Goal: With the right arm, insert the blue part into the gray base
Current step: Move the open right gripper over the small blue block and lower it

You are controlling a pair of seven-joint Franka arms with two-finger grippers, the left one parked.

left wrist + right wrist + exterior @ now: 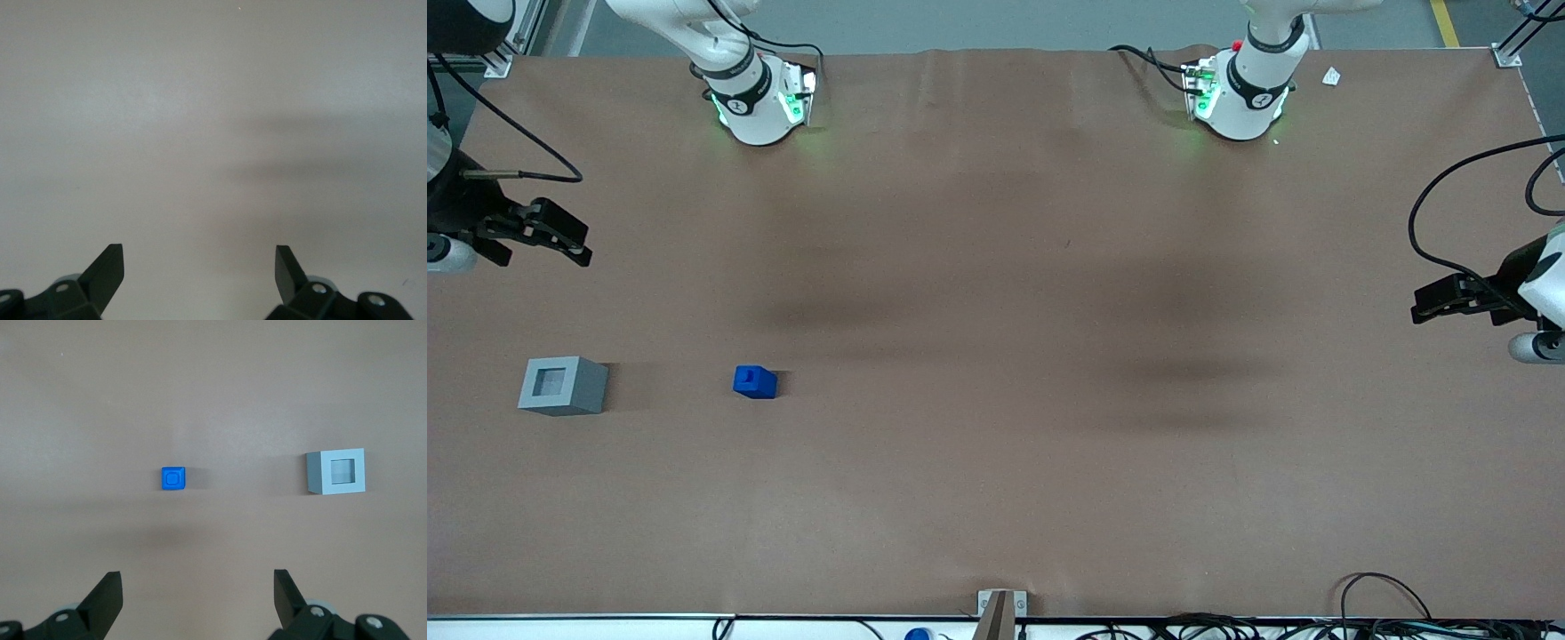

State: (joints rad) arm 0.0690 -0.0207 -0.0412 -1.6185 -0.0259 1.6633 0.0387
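Right arm's black two-finger gripper [560, 242] half cut off at frame edge, jaws apart, empty; small bright-blue plastic block [755, 381] and light-gray recessed cube [563, 386] sit apart on brown bench [996, 462], nearer the front camera.

— What colours do the two blocks show?
— The blue part [755, 381] is a bright, saturated blue all over, and the right wrist view shows a slightly paler square outline on its top face [173, 478]. The gray base [563, 385] is light gray, with a darker gray square recess in its top [337, 471].
— And the rest?
— The table cover [996, 462] is plain reddish brown with soft darker shadow bands. The right arm [729, 62] is white with a black band and glows green at its foot. Its gripper [547, 233], fingers spread apart, is black.
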